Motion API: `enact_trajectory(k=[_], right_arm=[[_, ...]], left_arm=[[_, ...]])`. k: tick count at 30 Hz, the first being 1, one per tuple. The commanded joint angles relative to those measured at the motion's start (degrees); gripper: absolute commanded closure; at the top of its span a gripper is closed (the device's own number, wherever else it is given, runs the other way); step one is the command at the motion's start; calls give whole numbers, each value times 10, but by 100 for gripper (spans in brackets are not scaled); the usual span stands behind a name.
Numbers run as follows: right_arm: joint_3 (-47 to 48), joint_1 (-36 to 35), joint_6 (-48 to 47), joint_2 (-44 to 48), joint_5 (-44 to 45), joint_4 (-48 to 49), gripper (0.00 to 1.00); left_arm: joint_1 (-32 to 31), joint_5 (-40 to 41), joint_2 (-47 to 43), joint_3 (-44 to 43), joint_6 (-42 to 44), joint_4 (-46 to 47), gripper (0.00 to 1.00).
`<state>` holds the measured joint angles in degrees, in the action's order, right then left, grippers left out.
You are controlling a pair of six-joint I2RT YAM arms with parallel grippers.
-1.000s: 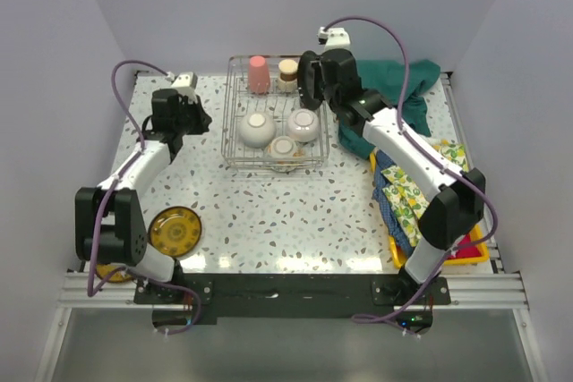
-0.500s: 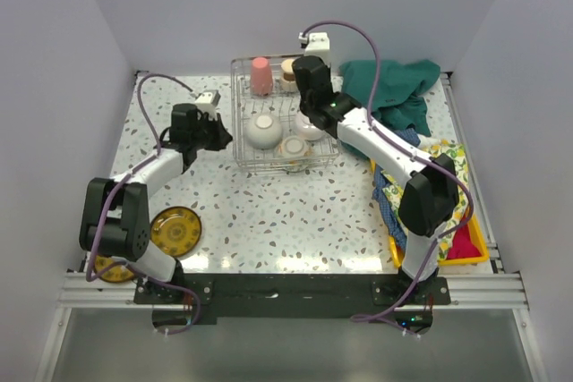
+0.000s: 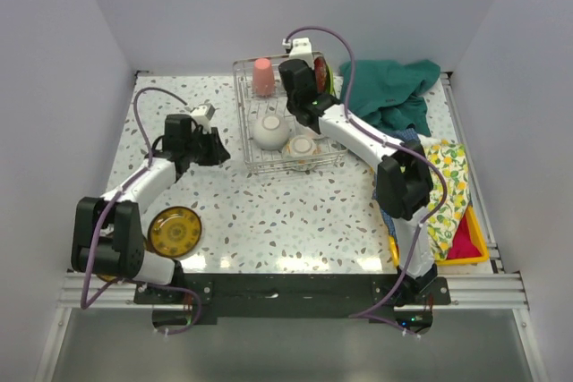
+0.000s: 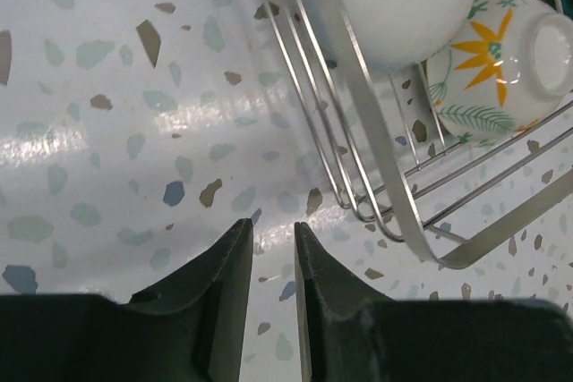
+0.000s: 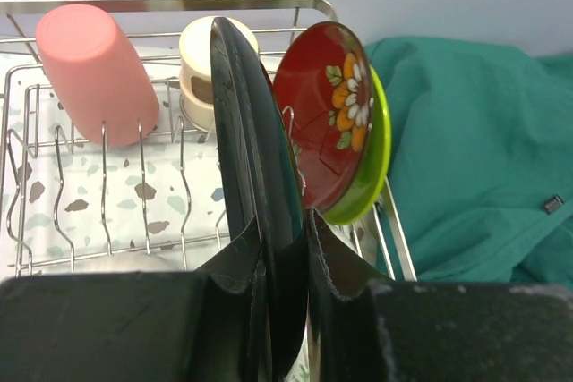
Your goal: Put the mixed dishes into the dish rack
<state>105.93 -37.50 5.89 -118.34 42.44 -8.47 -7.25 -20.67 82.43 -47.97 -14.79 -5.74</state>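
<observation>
The right gripper (image 5: 285, 241) clamps a glossy round black plate (image 5: 246, 114) upright at frame centre over the thin silver wire rack (image 5: 179, 4); the left gripper (image 4: 273, 248) stands narrowly parted, empty.

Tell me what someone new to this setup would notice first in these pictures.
The right gripper pinches a black plate on edge over the dish rack. It is just left of a red floral plate and a lime-green plate standing together at the rack's far right corner. A salmon-pink cup sits upside down near the far left corner, and two brown-gold plates lie on the table at its near left.
</observation>
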Motion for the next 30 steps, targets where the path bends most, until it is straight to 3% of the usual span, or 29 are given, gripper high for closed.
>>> enact_trajectory(k=[1, 11, 28, 30], right_arm=[[62, 11, -6, -21, -3, 42, 100], [122, 30, -4, -88, -3, 46, 100], [110, 30, 41, -135, -24, -2, 100], [108, 30, 43, -137, -25, -9, 90]], left_arm=[[23, -22, -31, 19, 12, -49, 70], [32, -20, -67, 49, -5, -26, 69], [57, -17, -61, 45, 0, -33, 67], [61, -17, -63, 45, 1, -37, 67]])
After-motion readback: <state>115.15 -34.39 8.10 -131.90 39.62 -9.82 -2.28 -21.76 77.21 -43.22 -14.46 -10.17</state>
